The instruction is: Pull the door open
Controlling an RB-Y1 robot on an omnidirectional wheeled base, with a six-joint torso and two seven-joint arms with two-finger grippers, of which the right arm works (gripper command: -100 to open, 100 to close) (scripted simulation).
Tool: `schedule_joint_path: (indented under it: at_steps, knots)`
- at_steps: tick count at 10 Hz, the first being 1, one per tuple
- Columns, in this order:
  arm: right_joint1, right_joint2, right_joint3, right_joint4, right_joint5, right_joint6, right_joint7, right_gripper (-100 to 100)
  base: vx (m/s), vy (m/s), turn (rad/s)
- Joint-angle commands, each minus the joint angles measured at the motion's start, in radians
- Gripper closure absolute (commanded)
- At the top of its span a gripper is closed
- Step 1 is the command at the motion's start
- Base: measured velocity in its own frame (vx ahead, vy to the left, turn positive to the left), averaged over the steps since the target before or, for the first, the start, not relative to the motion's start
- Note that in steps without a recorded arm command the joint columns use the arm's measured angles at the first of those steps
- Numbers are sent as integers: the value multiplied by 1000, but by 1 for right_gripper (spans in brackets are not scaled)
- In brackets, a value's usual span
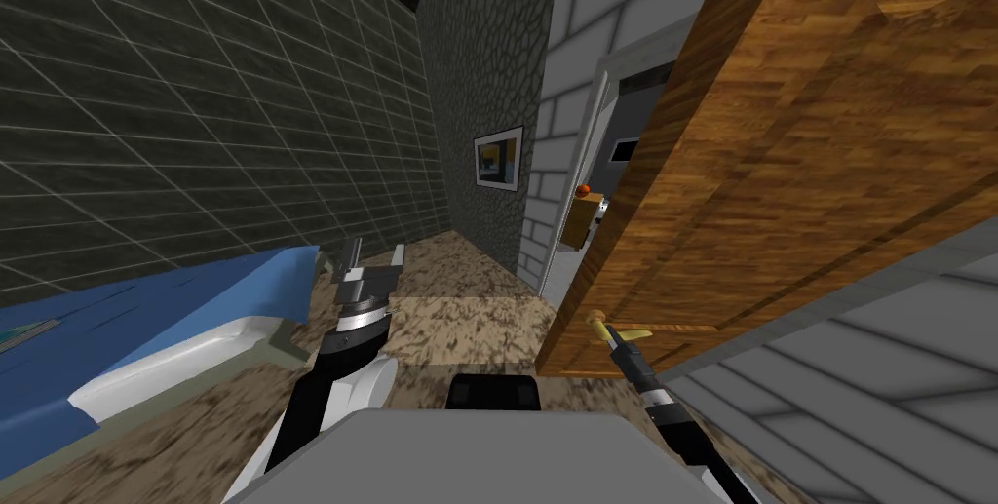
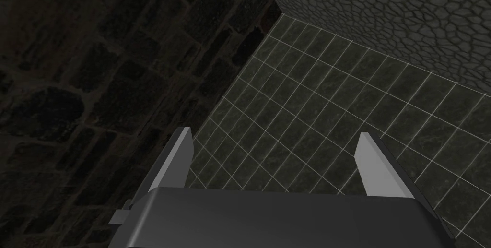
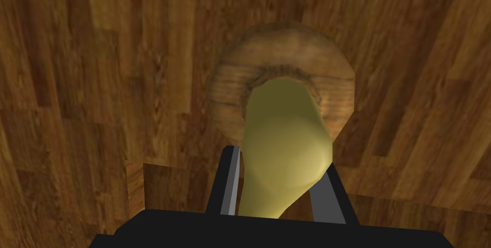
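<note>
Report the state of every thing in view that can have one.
wooden door: partly open, standing off its doorway.
yellow handle: clamped between the right gripper's fingers.
right gripper: shut on the yellow handle.
left gripper: open, holding nothing.

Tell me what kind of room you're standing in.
Probably a bedroom: a bed with a blue cover over a white mattress stands along the dark tiled wall, and beside me is a wooden door whose yellow handle my right pincer grips.
</note>
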Motion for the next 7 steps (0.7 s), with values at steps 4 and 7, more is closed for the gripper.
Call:
schedule_joint_path:
  at_steps: [4, 7]
  knots:
    - [16, -14, 18, 6, -7, -31, -8, 100, -162, -52, 115]
    - [19, -23, 35, 25, -14, -61, -16, 100, -189, -66, 164]
